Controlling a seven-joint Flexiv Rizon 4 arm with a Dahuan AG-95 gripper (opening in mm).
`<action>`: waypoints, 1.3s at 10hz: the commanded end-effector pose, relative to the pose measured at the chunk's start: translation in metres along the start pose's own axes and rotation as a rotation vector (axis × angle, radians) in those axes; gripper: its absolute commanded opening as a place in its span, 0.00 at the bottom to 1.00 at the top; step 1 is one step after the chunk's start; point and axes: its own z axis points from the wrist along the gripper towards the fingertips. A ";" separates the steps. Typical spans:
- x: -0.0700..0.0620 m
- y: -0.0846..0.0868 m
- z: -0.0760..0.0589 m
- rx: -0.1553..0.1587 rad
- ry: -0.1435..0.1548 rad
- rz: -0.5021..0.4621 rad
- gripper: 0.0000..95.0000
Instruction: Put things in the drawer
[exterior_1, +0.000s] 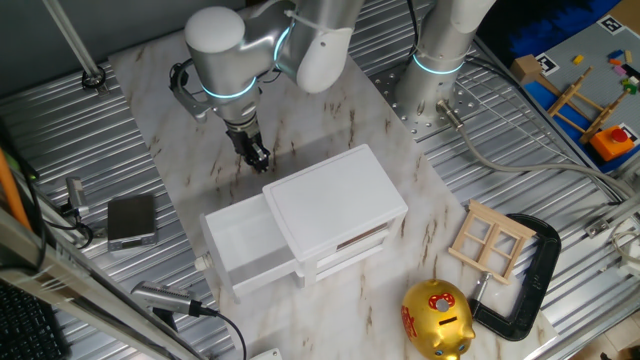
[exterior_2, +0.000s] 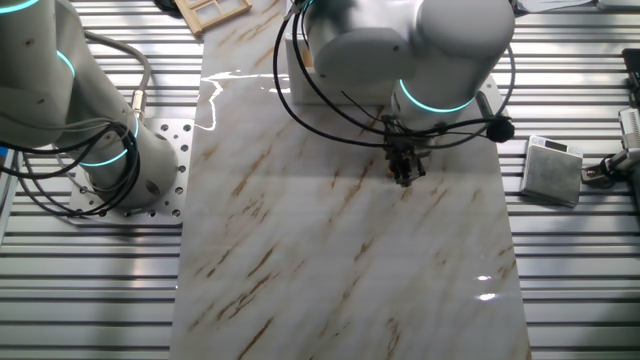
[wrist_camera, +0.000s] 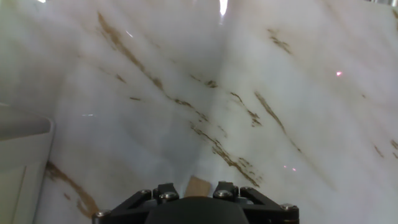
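Observation:
The white cabinet (exterior_1: 335, 195) stands on the marble board with its top drawer (exterior_1: 240, 240) pulled out to the left, and the drawer's inside looks bare. My gripper (exterior_1: 258, 155) hangs low over the marble just behind the cabinet, away from the drawer. In the hand view a tiny brown block (wrist_camera: 198, 185) sits between the two fingers, which are closed against it. In the other fixed view the gripper (exterior_2: 404, 172) points down at the board, and the block is too small to make out there.
A gold piggy bank (exterior_1: 437, 318), a wooden window frame (exterior_1: 490, 240) and a black clamp (exterior_1: 530, 270) lie to the right of the cabinet. A grey box (exterior_1: 132, 220) sits left of the board. The arm's base (exterior_1: 440, 60) stands at the back.

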 end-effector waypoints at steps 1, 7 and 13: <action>0.000 0.000 0.001 0.000 0.000 -0.003 0.40; -0.001 -0.001 0.002 0.002 0.001 -0.010 0.20; 0.000 -0.001 0.002 0.003 0.002 -0.034 0.20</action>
